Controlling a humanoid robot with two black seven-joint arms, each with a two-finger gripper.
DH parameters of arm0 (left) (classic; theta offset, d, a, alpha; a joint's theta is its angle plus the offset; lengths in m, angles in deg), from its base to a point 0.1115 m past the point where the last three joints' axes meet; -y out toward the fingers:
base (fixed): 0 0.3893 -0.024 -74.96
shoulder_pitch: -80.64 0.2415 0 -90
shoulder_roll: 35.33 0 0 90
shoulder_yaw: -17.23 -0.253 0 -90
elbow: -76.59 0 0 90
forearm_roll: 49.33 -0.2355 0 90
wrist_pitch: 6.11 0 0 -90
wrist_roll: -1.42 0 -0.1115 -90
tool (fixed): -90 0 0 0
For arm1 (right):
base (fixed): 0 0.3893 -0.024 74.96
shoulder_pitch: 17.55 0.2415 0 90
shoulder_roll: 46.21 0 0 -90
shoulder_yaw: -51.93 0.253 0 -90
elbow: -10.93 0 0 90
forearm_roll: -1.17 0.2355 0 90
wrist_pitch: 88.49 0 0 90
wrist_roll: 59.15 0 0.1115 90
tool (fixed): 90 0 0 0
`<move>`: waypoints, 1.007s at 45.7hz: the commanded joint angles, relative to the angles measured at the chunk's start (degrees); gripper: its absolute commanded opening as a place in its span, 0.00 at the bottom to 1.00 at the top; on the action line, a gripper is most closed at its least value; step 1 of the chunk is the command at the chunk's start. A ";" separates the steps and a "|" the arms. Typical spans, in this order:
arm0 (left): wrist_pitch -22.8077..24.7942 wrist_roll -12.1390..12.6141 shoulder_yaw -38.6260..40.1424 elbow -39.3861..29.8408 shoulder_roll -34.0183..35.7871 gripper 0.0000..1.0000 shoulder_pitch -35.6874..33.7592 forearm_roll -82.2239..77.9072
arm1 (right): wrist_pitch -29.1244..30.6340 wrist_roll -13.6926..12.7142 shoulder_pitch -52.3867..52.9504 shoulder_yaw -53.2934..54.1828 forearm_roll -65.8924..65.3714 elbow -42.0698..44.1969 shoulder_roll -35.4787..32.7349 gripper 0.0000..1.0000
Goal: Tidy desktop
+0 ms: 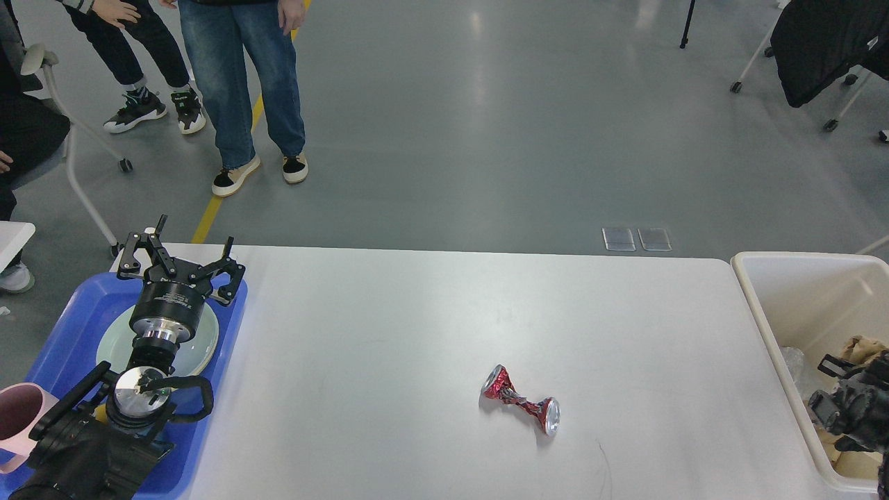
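left gripper (182,260) hangs over the pale plate (201,344) in the blue tray (66,312), fingers spread wide and empty. crushed red can (521,399) lies on the white desk (417,326), right of centre. right gripper (826,389) sits above the cream bin (771,305); i cannot tell its fingers' state.

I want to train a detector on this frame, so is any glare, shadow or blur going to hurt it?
Head view: the desktop is evenly lit with soft sheen; the crushed red can is sharp, casting a faint shadow; ceiling-light glare streaks the grey floor; the right gripper is dark and indistinct at the edge.
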State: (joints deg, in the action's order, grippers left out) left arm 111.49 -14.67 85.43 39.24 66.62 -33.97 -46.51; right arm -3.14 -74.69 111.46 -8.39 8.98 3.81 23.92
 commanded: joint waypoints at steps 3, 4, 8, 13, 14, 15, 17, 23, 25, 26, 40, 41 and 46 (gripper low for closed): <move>0.00 0.00 0.00 0.00 0.00 0.96 0.00 0.00 | 0.00 -0.02 -1.48 0.29 0.10 -0.09 0.19 0.00; 0.00 0.00 0.00 0.00 0.00 0.96 0.00 0.00 | 0.00 -0.02 -1.83 0.29 0.18 0.00 0.36 0.00; 0.00 0.00 0.00 0.00 0.00 0.96 0.00 0.00 | -0.27 -0.02 -2.80 0.90 0.18 0.00 1.59 0.00; 0.00 0.00 0.00 0.00 0.00 0.96 0.00 0.00 | -1.32 -0.02 -4.55 2.05 0.18 0.00 2.21 0.00; 0.00 0.00 0.00 0.00 0.00 0.96 0.00 0.00 | -1.50 -0.02 -4.73 2.22 0.18 0.00 2.21 0.00; 0.00 0.00 0.00 0.00 0.00 0.96 0.00 0.00 | -1.67 -0.11 -4.91 2.14 0.18 0.00 2.30 0.00; 0.00 0.00 0.00 0.00 0.00 0.96 0.00 0.00 | -1.76 -0.20 -4.91 2.05 0.18 0.00 2.73 0.00; 0.00 0.00 0.00 0.00 0.00 0.96 0.00 0.00 | -1.94 -0.20 -5.70 1.87 0.10 0.00 3.17 0.04; 0.00 0.00 0.00 0.00 0.00 0.96 0.00 0.00 | -2.03 -0.20 -5.79 1.78 0.10 0.00 3.35 0.24; 0.00 0.00 0.00 0.00 0.00 0.96 0.00 0.00 | -2.03 -0.20 -5.96 1.61 0.10 0.00 3.26 0.33; 0.00 0.00 0.00 0.00 0.00 0.96 0.00 0.00 | -2.11 -0.11 -5.00 1.70 0.10 -0.61 2.74 1.00; 0.00 0.00 0.00 0.00 0.00 0.96 0.00 0.00 | -2.03 -0.11 -5.00 1.70 0.10 -0.61 2.65 1.00; 0.00 0.00 0.00 0.00 0.00 0.96 0.00 0.00 | -1.85 -0.11 -4.56 1.61 0.01 -0.70 2.65 1.00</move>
State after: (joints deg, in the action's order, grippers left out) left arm 111.49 -14.67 85.43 39.24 66.62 -33.97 -46.51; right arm -5.23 -74.80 106.46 -6.70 9.07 3.21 26.63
